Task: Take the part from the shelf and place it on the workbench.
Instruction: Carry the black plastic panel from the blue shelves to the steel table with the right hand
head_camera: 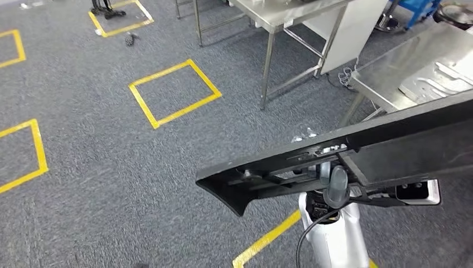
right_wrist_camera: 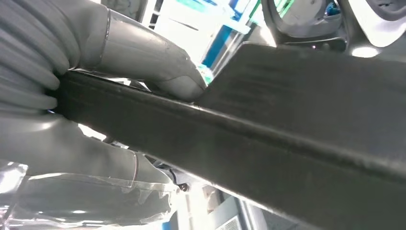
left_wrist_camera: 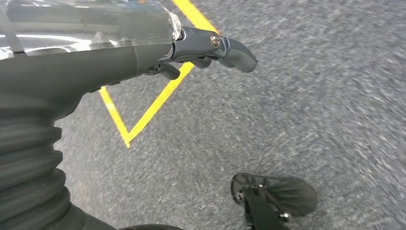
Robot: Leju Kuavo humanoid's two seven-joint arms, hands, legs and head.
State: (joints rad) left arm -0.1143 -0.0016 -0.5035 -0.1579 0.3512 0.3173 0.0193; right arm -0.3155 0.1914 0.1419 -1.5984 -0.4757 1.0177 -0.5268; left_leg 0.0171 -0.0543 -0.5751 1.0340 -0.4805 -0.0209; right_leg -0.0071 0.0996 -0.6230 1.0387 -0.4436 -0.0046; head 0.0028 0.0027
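Right now, operator, you are seeing this:
Part: a long black part point(head_camera: 357, 153) is stretching across the head view, above the right hand point(head_camera: 336, 187) and crossing in front of the workbench.
Right hand: it is gripping the part point(right_wrist_camera: 268, 139), with the thumb point(right_wrist_camera: 158, 57) pressing one face and the fingers point(right_wrist_camera: 86, 153) wrapping the other.
Left hand: it point(left_wrist_camera: 206, 48) is hanging over grey carpet point(left_wrist_camera: 297, 115), holding nothing, fingers curling loosely but held open.
Workbench: the steel workbench point(head_camera: 390, 72) is lying beyond the right hand, with a flat metal piece point(head_camera: 438, 84) resting on it.
Floor: yellow tape squares point(head_camera: 174, 93) are marking the carpet off to the hand's left.
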